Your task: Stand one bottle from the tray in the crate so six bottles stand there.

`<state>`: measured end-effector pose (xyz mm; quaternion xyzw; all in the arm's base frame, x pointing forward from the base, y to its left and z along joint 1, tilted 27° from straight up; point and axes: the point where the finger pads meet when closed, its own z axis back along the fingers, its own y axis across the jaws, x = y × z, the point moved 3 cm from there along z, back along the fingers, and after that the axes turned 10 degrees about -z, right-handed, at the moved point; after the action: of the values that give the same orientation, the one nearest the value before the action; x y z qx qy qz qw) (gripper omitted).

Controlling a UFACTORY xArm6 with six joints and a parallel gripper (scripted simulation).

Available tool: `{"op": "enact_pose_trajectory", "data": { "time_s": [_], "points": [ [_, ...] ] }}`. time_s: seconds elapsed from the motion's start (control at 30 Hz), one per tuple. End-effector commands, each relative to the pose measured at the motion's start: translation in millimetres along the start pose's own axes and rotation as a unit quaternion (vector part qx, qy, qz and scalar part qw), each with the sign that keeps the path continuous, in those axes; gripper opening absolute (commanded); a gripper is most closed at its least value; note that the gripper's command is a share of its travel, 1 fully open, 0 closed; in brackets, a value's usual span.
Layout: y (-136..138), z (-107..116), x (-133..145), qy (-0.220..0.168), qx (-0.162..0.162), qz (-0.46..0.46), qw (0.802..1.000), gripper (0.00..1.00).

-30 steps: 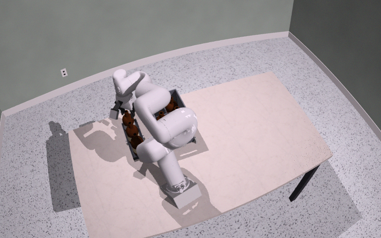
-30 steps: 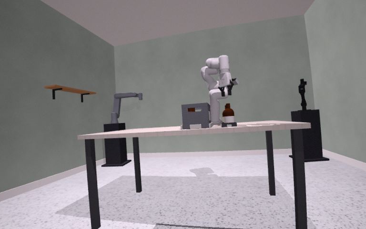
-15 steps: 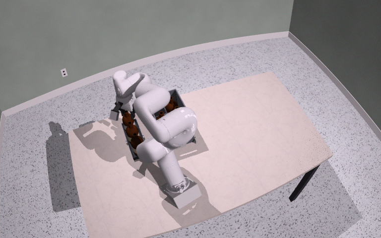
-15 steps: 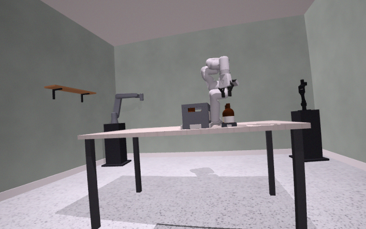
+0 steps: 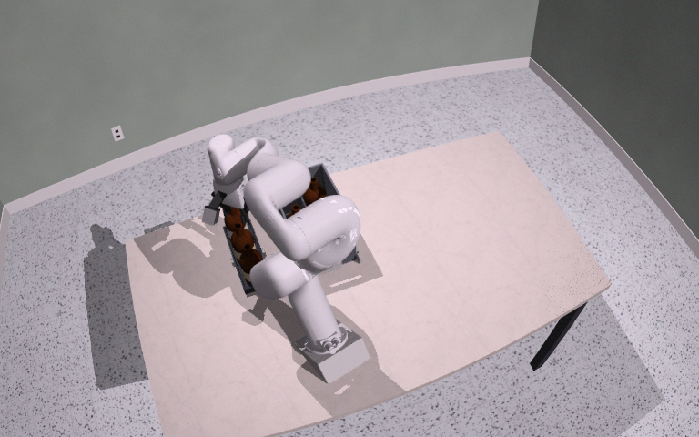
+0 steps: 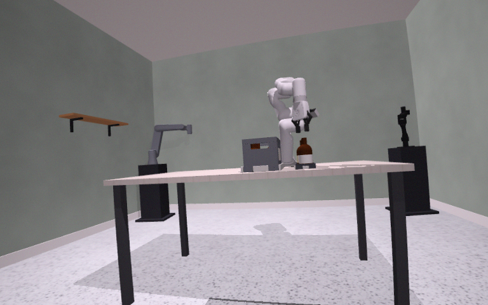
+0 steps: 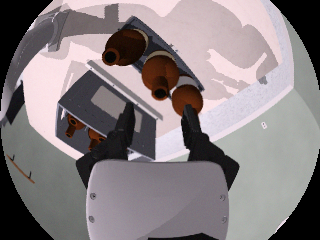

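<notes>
Three brown bottles stand in a row on the narrow dark tray [image 5: 230, 245]; in the wrist view they are the far bottle [image 7: 123, 47], the middle bottle [image 7: 160, 75] and the near bottle [image 7: 187, 98]. The grey crate [image 5: 318, 188] stands beside the tray, with brown bottles in its cells; my arm hides most of it. My gripper [image 7: 158, 112] is open and empty. It hangs just above the end bottle of the tray row [image 6: 304, 152], seen from the side as gripper [image 6: 302, 126] and crate [image 6: 260, 154].
My arm's base [image 5: 334, 354] is mounted on the table near the front edge. The tray sits close to the table's back edge. Off the table stand a grey arm on a black pedestal [image 6: 157, 150] and a black stand [image 6: 405, 158].
</notes>
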<state>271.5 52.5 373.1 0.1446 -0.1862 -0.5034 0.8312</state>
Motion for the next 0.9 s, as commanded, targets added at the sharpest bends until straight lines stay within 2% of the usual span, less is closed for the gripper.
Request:
{"op": "enact_pose_trajectory", "data": {
  "time_s": [0.0,0.47,0.87],
  "points": [
    [1.2,-4.2,0.1,-0.001,0.002,0.0,1.0,0.65],
    [1.5,-17.3,-0.4,-0.001,0.002,0.0,1.0,0.65],
    [1.6,-19.9,-0.5,-0.001,0.002,0.0,1.0,0.65]
  ]
}}
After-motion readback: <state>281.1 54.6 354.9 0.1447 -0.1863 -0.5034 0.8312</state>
